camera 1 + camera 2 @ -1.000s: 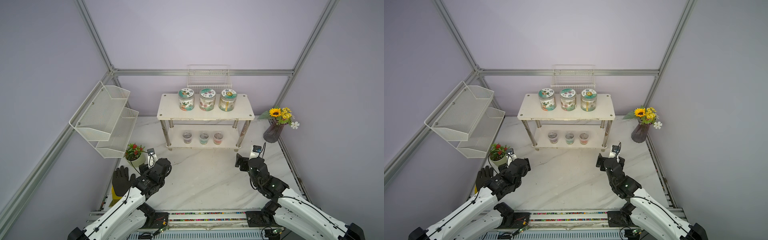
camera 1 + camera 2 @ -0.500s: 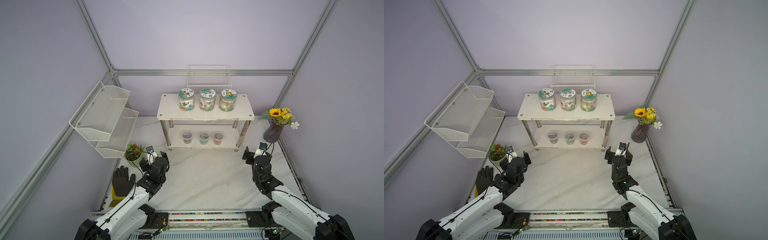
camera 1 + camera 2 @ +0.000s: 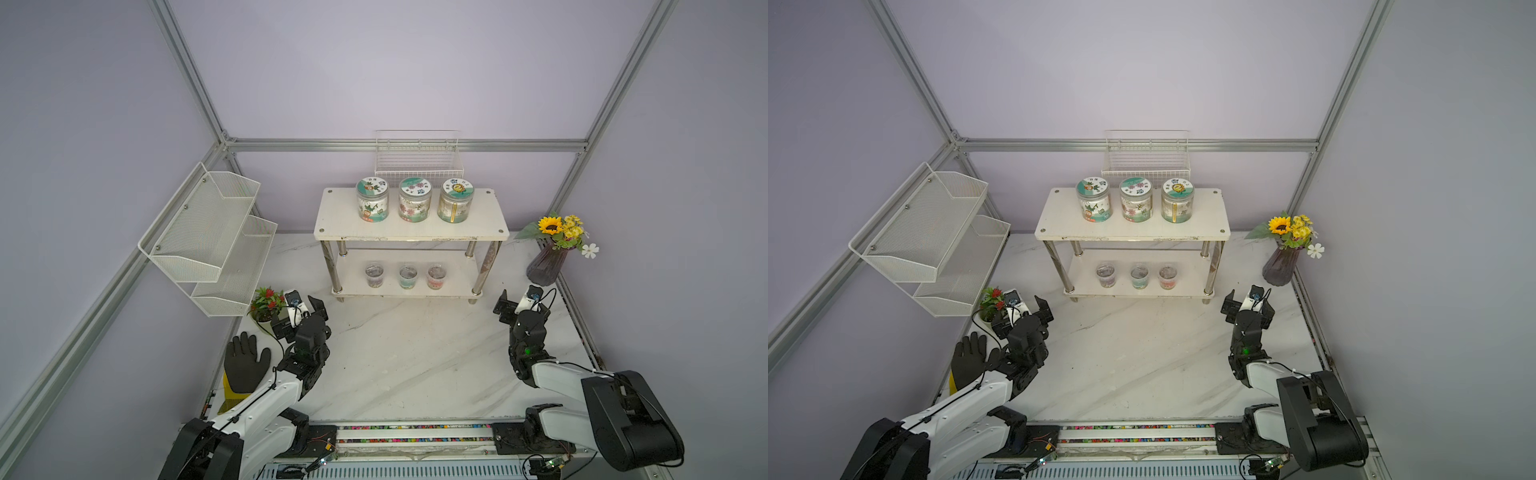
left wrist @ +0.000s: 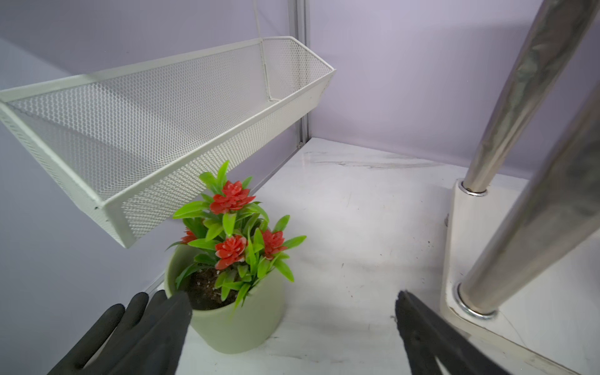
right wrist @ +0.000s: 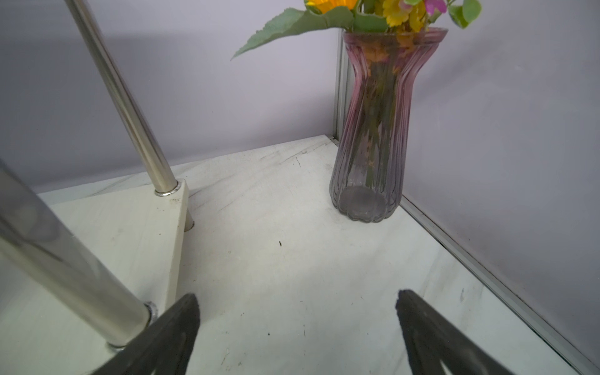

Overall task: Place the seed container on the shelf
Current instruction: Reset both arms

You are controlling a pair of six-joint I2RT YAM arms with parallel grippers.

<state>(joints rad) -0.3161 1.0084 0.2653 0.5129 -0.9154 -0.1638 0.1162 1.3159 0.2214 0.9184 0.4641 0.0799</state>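
Both top views: seed container (image 3: 414, 199) most likely one of the three lidded jars (image 3: 372, 199) lined up on the top board of the shelf (image 3: 415, 230); no telling which. Three small clear cups (image 3: 407, 276) on the shelf's lower board. So probably already placed. Handling guess: stiff, fairly light, smooth round wall, so a bit slippery; best squeezed across the body just under the lid. Left hand (image 3: 300, 316) off the shelf's front left corner, right hand (image 3: 521, 306) off its front right corner, both spread wide and empty.

Left wrist view: fingers (image 4: 418, 324) far apart, nothing gripped, shelf leg (image 4: 519, 97) close by, potted plant (image 4: 227, 259) just past the shelf's left end.

Right wrist view: same deal, fingers wide, empty, next to the shelf's lower board.

Versus a second ago: both hands now further out from the shelf's middle, nearer its ends; arms more folded back. Jars and cups unmoved.
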